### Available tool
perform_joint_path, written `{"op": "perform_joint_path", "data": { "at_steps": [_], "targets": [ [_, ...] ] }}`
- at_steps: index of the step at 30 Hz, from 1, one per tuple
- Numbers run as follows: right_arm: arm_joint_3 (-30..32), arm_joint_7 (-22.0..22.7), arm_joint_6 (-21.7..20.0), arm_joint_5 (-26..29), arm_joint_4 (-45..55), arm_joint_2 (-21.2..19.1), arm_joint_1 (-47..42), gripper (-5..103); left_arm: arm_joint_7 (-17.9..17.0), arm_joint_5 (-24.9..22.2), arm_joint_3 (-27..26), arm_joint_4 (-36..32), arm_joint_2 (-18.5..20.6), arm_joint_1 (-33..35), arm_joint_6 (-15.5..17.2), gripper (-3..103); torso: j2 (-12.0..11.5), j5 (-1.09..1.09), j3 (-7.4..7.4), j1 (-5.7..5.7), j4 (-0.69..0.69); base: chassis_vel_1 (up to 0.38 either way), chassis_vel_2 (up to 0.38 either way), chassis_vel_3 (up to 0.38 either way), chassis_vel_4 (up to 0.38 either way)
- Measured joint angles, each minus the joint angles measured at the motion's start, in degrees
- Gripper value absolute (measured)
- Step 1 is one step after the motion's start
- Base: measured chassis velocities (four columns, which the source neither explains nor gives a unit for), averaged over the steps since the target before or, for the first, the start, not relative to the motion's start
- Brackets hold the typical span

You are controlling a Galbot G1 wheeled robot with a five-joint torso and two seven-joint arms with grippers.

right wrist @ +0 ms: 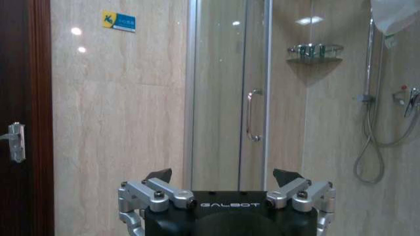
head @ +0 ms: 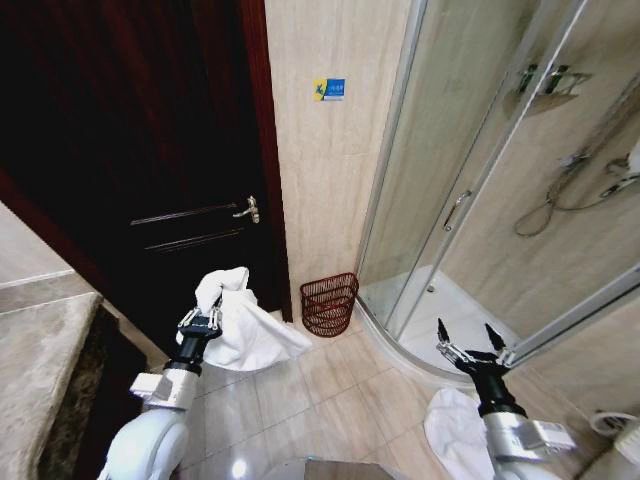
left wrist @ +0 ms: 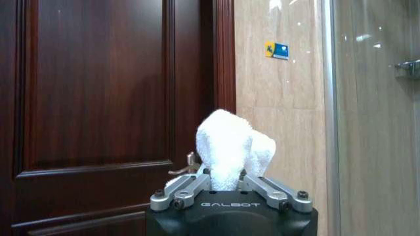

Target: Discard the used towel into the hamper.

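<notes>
A white towel (head: pixel 243 325) hangs from my left gripper (head: pixel 202 322), which is shut on it in front of the dark wooden door. In the left wrist view the towel (left wrist: pixel 226 150) bunches up between the closed fingers (left wrist: pixel 187 189). The hamper (head: pixel 329 303), a small reddish-brown wire basket, stands on the floor against the beige wall, to the right of the towel and farther off. My right gripper (head: pixel 469 340) is open and holds nothing, raised near the shower's curved base; its spread fingers (right wrist: pixel 161 176) show in the right wrist view.
A dark door (head: pixel 150 150) with a lever handle (head: pixel 248 209) fills the left. A glass shower enclosure (head: pixel 480 170) stands at the right. A stone counter (head: pixel 40 370) sits at the near left. Another white cloth (head: pixel 455 430) lies on the tiled floor by my right arm.
</notes>
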Motion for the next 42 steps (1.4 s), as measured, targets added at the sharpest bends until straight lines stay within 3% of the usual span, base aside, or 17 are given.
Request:
{"op": "perform_joint_path", "data": {
  "at_steps": [42],
  "targets": [
    [0.18, 1.76, -0.60, -0.25, -2.03, -0.38, 1.53, 100, 0.11, 0.22, 0.21, 1.50, 0.10, -0.83, -0.03, 10, 0.00, 0.01, 0.00, 0.00, 0.00, -0.057, 0.063, 0.061, -0.060]
  ]
}}
